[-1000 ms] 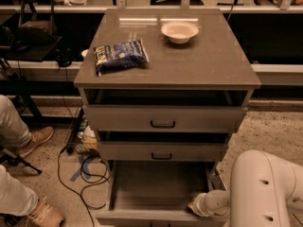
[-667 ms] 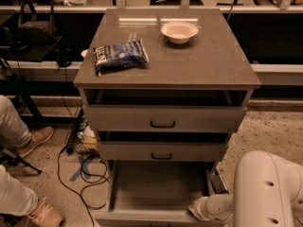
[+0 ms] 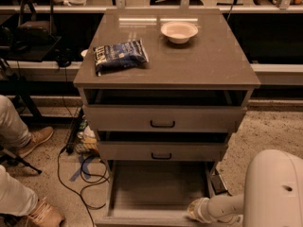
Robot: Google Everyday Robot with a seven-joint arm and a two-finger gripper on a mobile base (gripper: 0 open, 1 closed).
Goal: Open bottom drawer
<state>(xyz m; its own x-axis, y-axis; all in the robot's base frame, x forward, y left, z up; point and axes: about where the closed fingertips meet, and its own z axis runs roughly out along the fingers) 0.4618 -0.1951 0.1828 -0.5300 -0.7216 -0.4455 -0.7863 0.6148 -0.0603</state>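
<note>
Bottom drawer (image 3: 158,186) lies well out, gripper (image 3: 199,211) at its front right corner, its hold impossible to tell; any further pull should run straight and level.

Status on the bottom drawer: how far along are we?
Done: the bottom drawer stands pulled far out, and its bare floor shows in front of the middle drawer. In hand: the gripper sits low at the drawer's front right corner, near the bottom edge of the camera view. Left: probably only backing the arm away, since the drawer already looks about fully open.
</note>
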